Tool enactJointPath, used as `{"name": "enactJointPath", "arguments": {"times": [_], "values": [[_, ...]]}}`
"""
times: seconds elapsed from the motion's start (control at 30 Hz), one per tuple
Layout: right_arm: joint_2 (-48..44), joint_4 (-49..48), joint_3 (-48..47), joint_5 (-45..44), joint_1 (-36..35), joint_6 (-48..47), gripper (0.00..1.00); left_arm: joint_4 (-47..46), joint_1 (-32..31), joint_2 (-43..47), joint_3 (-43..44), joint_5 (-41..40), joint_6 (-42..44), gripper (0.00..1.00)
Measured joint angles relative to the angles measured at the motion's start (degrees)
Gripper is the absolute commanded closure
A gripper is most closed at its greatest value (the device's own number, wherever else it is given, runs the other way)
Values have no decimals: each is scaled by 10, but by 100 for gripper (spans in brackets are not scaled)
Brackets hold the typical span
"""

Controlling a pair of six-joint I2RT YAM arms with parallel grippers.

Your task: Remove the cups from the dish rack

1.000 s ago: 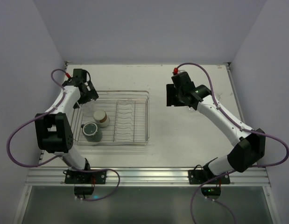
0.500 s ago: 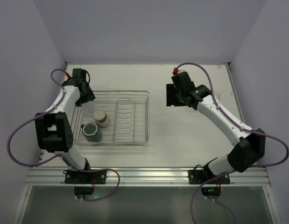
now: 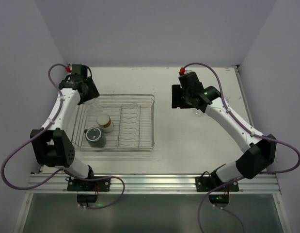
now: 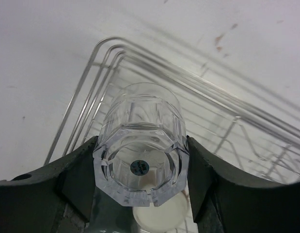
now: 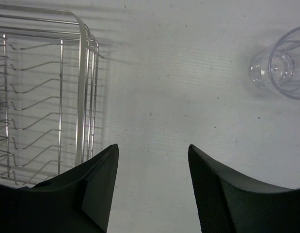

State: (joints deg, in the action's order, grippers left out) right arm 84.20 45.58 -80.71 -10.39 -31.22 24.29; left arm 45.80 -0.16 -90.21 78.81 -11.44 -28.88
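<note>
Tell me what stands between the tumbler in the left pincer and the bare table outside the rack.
Only the low wire rim of the dish rack, at its far-left corner. The clear tumbler, clamped in the left pincer, hangs over that corner; nothing else visible blocks the table beyond.

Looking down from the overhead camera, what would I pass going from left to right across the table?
Dark mug, cream cup, plate-slot wires of the dish rack, right gripper. The left gripper, shut on a clear tumbler, overlaps the mug sideways, so I leave it out.
</note>
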Motion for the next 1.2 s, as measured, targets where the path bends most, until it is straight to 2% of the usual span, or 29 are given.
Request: {"name": "enactJointPath", "arguments": {"times": [0.1,0.2,0.3,0.43,0.67,0.83,1.0,1.2], "values": [[2,2,-25,19,1,2,37,8,-28,40,51,20,0,100],[2,2,-45,64,6,6,37,-2,-50,93,82,73,0,100],[2,-6,-51,124,16,16,38,-45,-61,152,70,150,-3,100],[-5,-48,-34,244,45,43,42,-116,-77,209,6,240,-17,100],[-37,-205,43,495,105,139,42,-300,-92,247,-167,392,-87,100],[-33,-353,71,618,110,231,42,-418,-103,264,-218,453,-142,100],[-8,-548,122,701,110,361,43,-527,-113,284,-240,485,-190,100],[25,-660,133,732,110,452,44,-589,-125,285,-263,498,-227,100]]}}
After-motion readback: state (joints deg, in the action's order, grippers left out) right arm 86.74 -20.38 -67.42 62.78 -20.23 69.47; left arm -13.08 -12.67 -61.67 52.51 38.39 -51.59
